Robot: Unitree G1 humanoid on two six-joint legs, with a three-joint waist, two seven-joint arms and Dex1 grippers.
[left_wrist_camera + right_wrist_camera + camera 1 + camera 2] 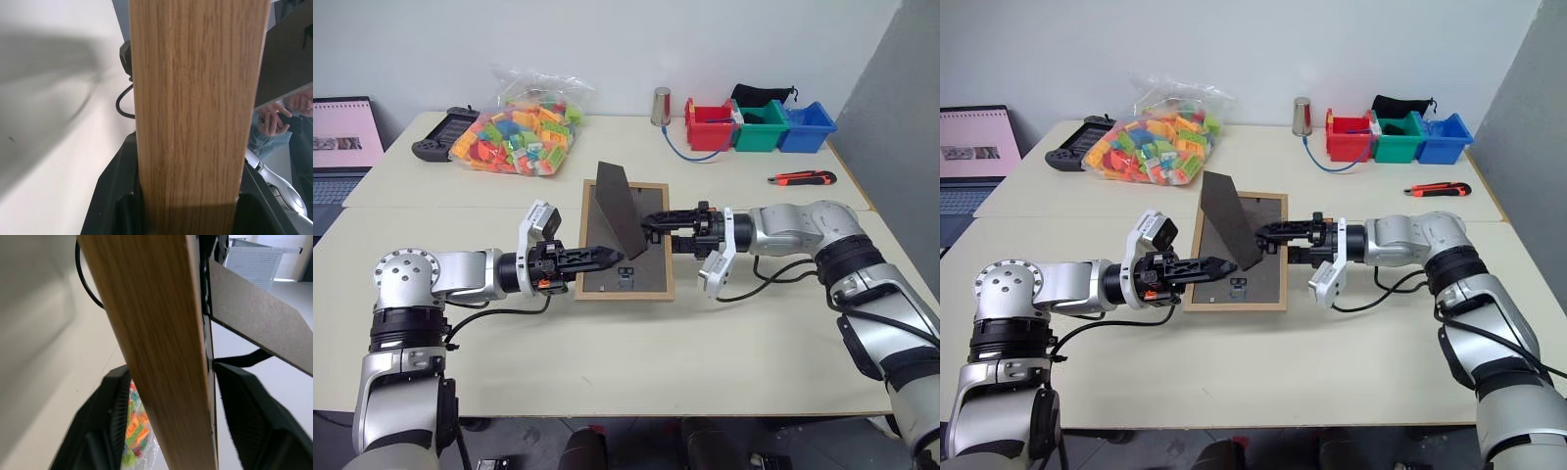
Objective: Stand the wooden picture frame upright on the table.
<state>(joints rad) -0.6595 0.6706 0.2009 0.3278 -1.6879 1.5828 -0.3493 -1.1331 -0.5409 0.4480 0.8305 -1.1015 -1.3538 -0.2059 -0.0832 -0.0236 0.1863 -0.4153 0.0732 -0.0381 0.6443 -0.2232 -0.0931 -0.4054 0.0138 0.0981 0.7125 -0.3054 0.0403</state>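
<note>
Wooden picture frame (625, 269) is held off the table (607, 362) back-up, stand flipped out toward 12 o'clock; left gripper (607, 258) pinches its 9 o'clock edge, right gripper (656, 223) straddles the 3 o'clock edge, not visibly clamped: tip slowly onto the stand.

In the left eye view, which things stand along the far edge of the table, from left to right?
Game controller → bag of toy bricks → metal cup → red bin → green bin → blue bin.
</note>
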